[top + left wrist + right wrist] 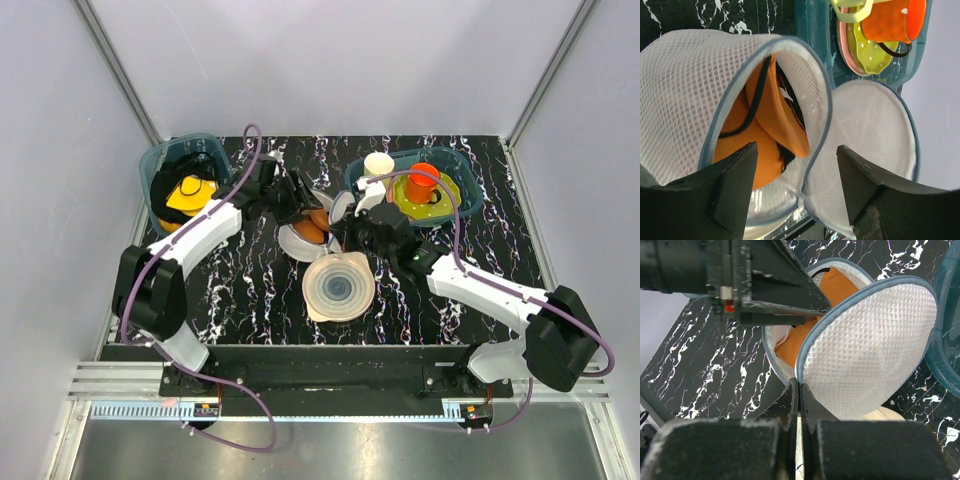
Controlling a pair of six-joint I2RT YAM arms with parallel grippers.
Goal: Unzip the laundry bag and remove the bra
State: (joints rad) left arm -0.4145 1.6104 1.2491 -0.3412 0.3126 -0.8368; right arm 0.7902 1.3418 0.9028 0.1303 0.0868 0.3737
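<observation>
The white mesh laundry bag [297, 240] lies unzipped mid-table, its lid [343, 206] swung open to the right. An orange garment with black trim [772, 120] lies inside it and also shows in the right wrist view [805, 335]. No pale pink-beige bra is in view. My left gripper [298, 196] is open and empty above the bag's mouth [797, 170], one finger over the garment and one over the lid [865, 125]. My right gripper [800, 387] is shut on the bag's blue-grey rim where lid [870, 350] and base meet; in the top view it [345, 236] sits at the bag's right side.
A flat pale plate with blue-grey rings [338, 287] lies just in front of the bag. A teal bin [160, 160] at the back left holds yellow and black things. A teal bin [462, 175] at the back right holds an orange cup [423, 182], a yellow plate and a white cup.
</observation>
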